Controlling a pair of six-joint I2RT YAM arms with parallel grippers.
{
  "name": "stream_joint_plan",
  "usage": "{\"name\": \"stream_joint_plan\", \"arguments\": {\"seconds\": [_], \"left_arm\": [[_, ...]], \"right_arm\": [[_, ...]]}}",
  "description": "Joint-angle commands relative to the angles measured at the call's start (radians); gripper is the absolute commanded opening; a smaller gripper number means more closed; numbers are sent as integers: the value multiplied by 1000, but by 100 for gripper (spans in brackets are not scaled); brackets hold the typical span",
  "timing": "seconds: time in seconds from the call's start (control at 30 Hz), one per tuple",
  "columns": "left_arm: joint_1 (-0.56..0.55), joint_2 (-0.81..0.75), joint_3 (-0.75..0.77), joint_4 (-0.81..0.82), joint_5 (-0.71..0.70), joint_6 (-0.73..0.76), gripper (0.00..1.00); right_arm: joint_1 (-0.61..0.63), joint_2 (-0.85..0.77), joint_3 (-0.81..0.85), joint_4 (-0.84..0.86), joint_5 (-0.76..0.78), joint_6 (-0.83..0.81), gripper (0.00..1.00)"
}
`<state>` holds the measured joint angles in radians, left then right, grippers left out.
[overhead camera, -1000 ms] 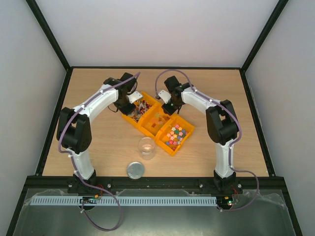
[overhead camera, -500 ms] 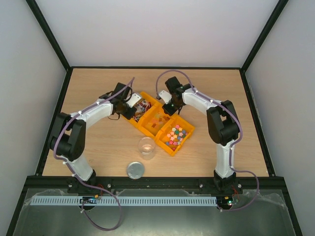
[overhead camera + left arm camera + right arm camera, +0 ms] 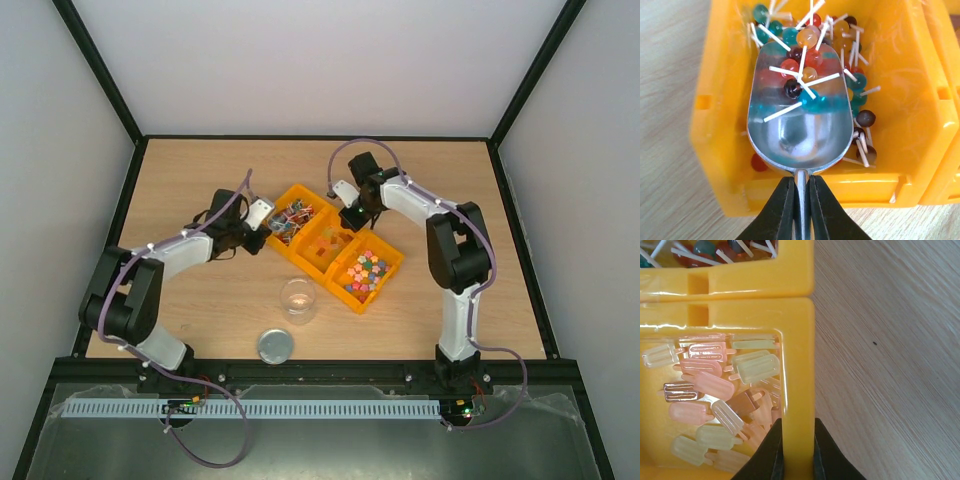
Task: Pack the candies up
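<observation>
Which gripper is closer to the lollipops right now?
Left. The left gripper is at the lollipop bin edge, shut on a scoop whose bowl lies among the lollipops. The right gripper is clamped on a wall of the neighbouring bin, off to their side.

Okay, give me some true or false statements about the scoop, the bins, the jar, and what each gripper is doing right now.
1. The left gripper pinches a metal scoop by its handle. True.
2. The scoop is empty. False: several lollipops lie in it.
3. The right gripper is clamped on a wall of the middle bin. True.
4. The lid sits on the jar. False: it lies on the table, apart from the jar.
</observation>
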<state>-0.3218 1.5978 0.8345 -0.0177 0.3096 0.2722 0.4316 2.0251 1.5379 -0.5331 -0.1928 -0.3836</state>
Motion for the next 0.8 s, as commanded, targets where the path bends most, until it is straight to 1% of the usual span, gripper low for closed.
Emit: {"name": "stream_joint_plan", "arguments": {"seconds": [0.0, 0.17, 0.33, 0.53, 0.77], "left_arm": [[37, -55, -55, 94, 98, 17, 2], [67, -81, -76, 140, 167, 58, 2], [92, -117, -111, 151, 235, 93, 2], [114, -155, -147, 178, 272, 104, 2], [136, -165, -144, 213, 312, 102, 2]], "right_arm": [[-53, -34, -18, 26, 4, -17, 1], [-59, -27, -20, 30, -24, -48, 1], [-61, -16, -1, 19, -37, -59, 1], [-66, -17, -12, 14, -55, -102, 1], [-68, 1, -1, -3, -53, -131, 1]]}}
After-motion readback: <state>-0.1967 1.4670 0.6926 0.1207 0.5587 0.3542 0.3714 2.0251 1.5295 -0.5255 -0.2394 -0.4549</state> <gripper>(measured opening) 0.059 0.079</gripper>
